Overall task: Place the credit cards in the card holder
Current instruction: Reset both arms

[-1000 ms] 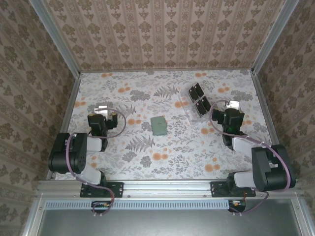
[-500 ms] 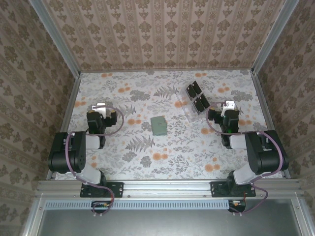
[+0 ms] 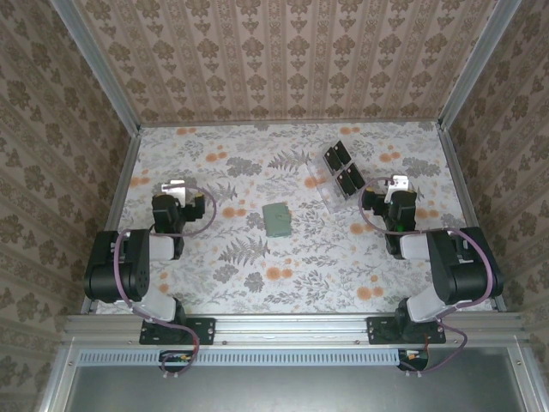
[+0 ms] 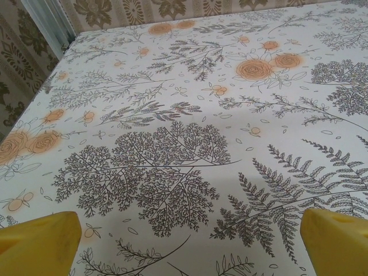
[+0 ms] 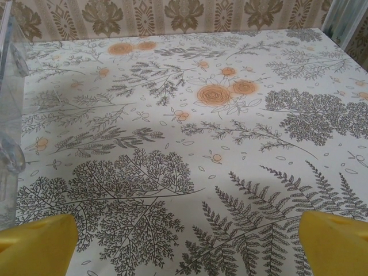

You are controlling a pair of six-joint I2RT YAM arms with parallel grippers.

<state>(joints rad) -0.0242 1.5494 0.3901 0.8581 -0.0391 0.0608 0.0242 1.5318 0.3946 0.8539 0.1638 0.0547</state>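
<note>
Sage-green and flat, the rectangular card holder point(image 3: 276, 220) lies untouched; left fingers point(image 4: 34, 238) and right fingers point(image 5: 34, 244) spread empty.

L pincer point(image 3: 175, 187) & R pincer point(image 3: 399, 184) both wide open, empty.

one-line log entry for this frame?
left claw: open, empty | right claw: open, empty | credit cards: in clear tray | card holder: mid-table

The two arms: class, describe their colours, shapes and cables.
Both the left arm and right arm have bulky black joint housings and light grey links. A thin lilac cable loops along each. The left end effector and right end effector have yellow fingertips.
</note>
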